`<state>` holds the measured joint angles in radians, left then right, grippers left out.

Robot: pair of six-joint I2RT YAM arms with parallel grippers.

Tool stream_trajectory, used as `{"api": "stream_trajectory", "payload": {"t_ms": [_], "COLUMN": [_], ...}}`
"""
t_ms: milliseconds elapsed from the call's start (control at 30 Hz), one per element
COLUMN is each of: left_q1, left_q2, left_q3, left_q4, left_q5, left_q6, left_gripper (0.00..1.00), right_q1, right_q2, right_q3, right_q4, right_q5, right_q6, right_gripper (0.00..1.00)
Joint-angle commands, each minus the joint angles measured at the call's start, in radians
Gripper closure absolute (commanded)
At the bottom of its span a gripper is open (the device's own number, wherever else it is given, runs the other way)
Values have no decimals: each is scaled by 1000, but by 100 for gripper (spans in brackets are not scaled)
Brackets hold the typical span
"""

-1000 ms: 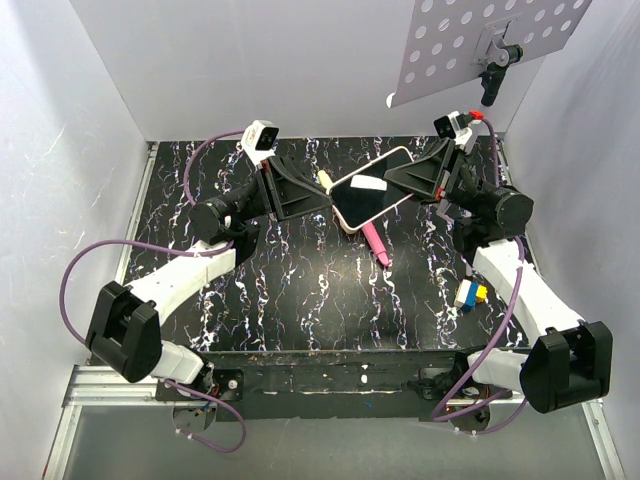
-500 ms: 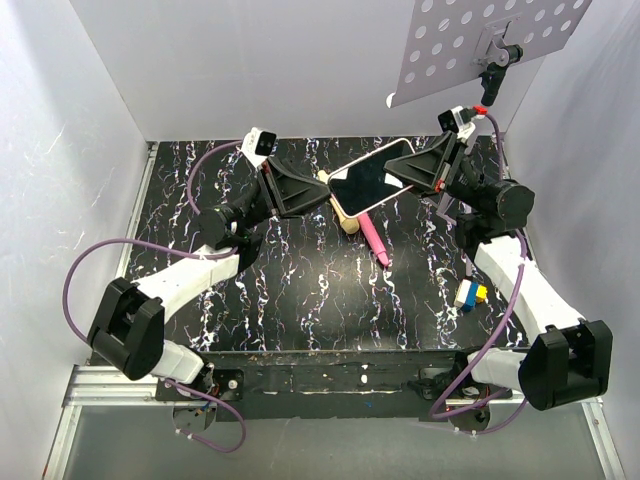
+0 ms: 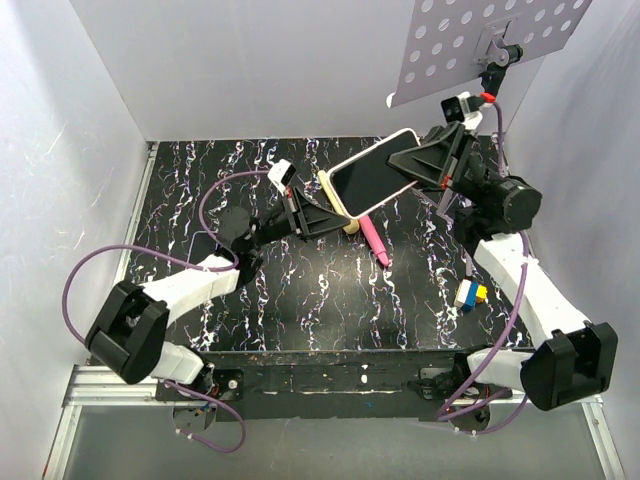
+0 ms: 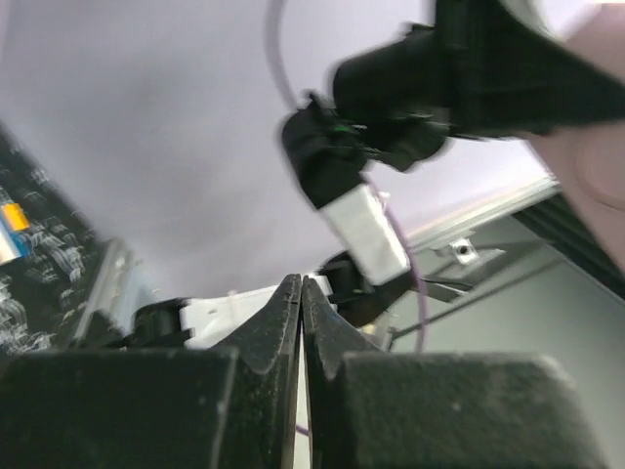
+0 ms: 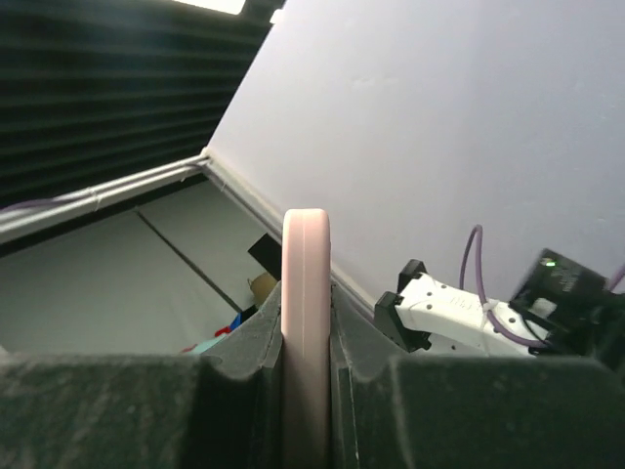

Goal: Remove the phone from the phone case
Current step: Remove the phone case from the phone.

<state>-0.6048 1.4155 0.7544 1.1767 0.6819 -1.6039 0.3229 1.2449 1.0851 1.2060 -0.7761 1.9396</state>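
Two jaws of right gripper (image 5: 306,305) pinch phone case (image 5: 306,244).

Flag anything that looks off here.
The phone, in its phone case, hangs tilted in mid-air, pinched by the right claw. The left claw is shut on nothing beside its lower end, possibly a missed grab.

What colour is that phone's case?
The phone case is pale pink, clearest in right wrist view.
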Motion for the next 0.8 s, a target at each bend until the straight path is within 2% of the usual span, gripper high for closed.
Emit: {"api": "stream_trajectory", "payload": {"t_ms": [0,67,133,167,233,333,400,500,600,667,767], "left_q1": [-3,-7,-18,-24,-44,-78,-99,-105,-108,-107,-108], "left_q2": [-186,-257,-320,-349,-421,-502,-538,-566,-553,-527,-509], "left_q3": [91,126,135,125,85,16,-22,-49,-52,-29,13], "left_q4": [-572,-780,-894,-913,-896,-824,-755,-732,-689,-667,-706], "left_q5": [55,28,5,-4,-27,-82,-116,-154,-191,-203,-271], "left_q6": [407,557,642,657,668,653,645,642,622,605,570], "left_gripper": [95,70,47,39,33,33,37,39,37,34,35], "right_q1": [5,4,2,2,2,2,5,7,25,39,48], "right_q2": [-68,-79,-88,-99,-125,-156,-167,-165,-147,-150,-177], "right_q3": [32,3,-14,-25,-54,-79,-90,-106,-109,-125,-140], "right_q4": [241,184,109,45,-76,-244,-325,-361,-367,-372,-407], "right_q5": [43,31,17,18,34,76,112,138,132,138,139], "right_q6": [81,21,-42,-88,-164,-276,-329,-352,-364,-373,-408], "right_gripper": [99,99,99,99,99,99,99,99,99,99,99]}}
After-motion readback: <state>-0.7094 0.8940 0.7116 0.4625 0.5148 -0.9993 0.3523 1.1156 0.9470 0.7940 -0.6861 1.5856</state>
